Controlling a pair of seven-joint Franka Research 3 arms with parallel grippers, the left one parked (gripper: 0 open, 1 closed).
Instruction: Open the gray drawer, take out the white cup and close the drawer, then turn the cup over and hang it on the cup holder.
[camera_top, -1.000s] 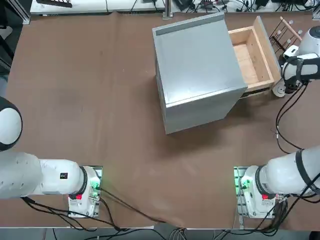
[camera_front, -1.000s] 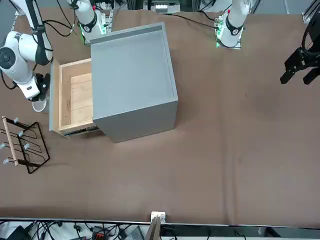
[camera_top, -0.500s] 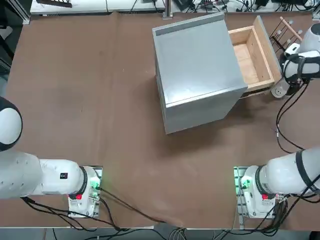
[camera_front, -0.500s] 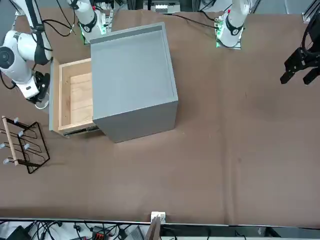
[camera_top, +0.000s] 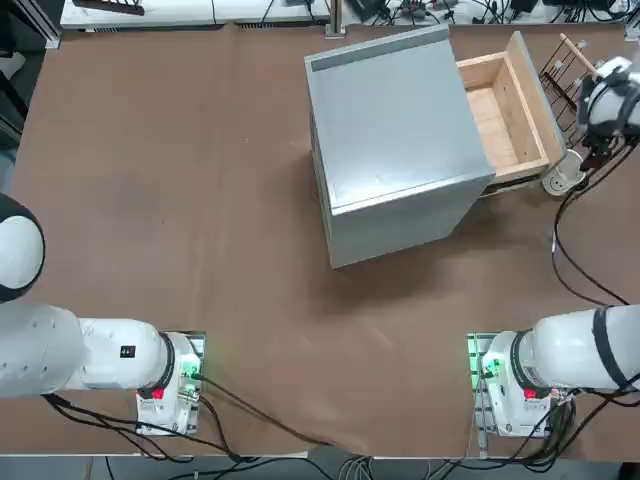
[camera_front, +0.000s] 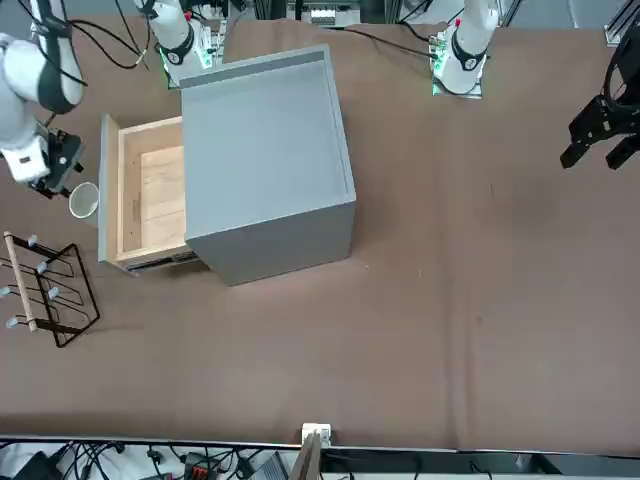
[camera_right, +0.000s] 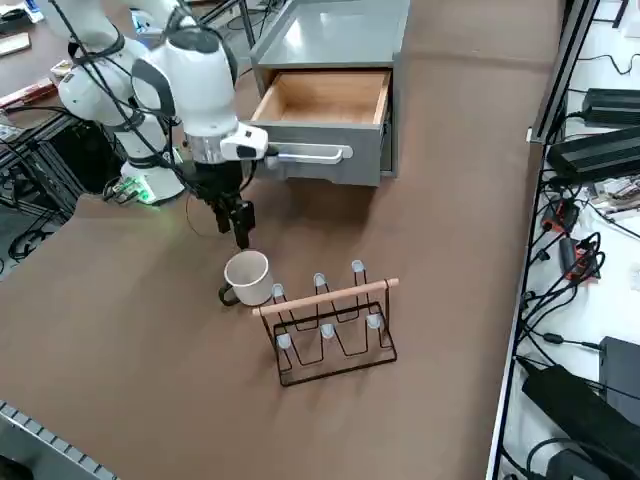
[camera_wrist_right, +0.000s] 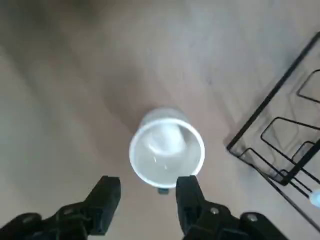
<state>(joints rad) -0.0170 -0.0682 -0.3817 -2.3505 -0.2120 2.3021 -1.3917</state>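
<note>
Directly below the right gripper (camera_wrist_right: 147, 195), whose fingers are apart and empty, the white cup (camera_wrist_right: 166, 154) stands upright beside the cup holder (camera_wrist_right: 280, 145).

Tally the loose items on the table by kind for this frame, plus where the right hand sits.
Cabinets: 1, the gray cabinet with the gray drawer pulled out and its tray bare.
Cups: 1, the white cup, upright on the table.
Racks: 1, the cup holder, beside the cup.
Total: 3.
The right hand hangs open just above the cup.
</note>
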